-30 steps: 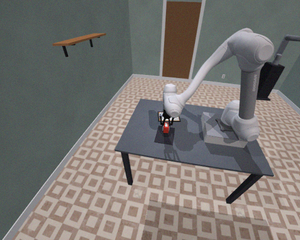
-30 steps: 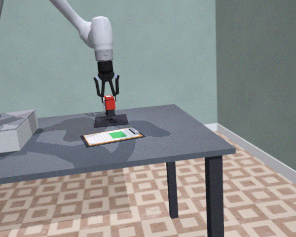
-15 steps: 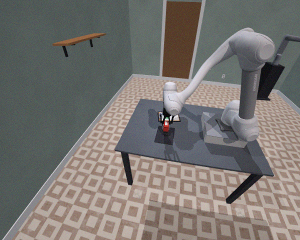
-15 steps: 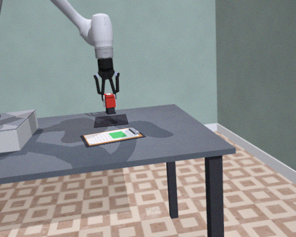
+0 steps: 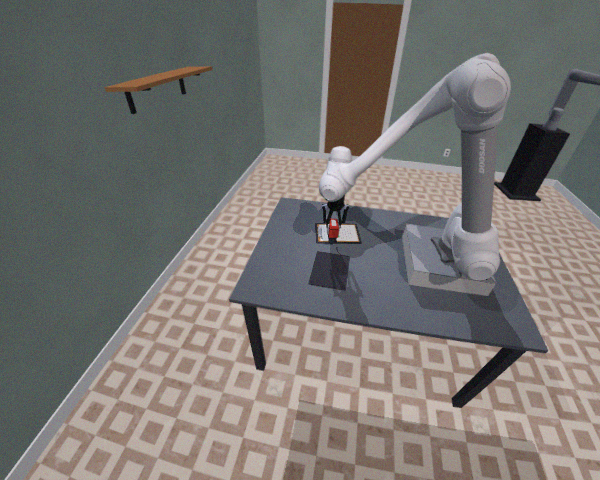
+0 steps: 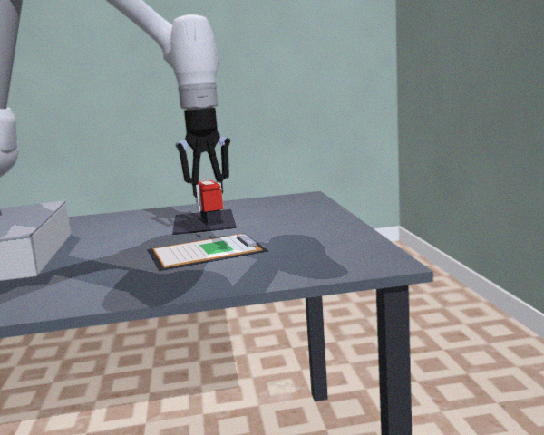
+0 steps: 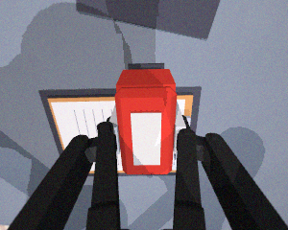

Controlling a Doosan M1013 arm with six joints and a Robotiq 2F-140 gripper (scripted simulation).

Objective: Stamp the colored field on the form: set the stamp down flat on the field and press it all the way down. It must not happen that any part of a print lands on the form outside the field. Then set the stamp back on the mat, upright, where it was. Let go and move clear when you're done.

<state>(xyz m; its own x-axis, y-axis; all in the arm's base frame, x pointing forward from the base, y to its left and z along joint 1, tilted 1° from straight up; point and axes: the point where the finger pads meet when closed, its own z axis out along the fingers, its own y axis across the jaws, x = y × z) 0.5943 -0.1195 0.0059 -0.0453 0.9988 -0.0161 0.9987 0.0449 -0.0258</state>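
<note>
Green walls and a checkered floor surround a dark grey table [image 5: 290, 304], where a white arm [image 5: 403, 124] rises from a pale base block [image 5: 445, 281]. Its black gripper [image 6: 209, 189] points straight down, clenched on a red stamp [image 6: 210, 197] with a white label on top and a dark foot below. The stamp hangs upright, clear of the table. From the wrist view it sits over the form [image 7: 82, 120], hiding the middle of the sheet; in the exterior view the form's green field [image 6: 215, 246] shows uncovered, with the stamp well above it. A dark mat [image 5: 328, 271] lies on the table just beside the form, nearer the front edge.
</note>
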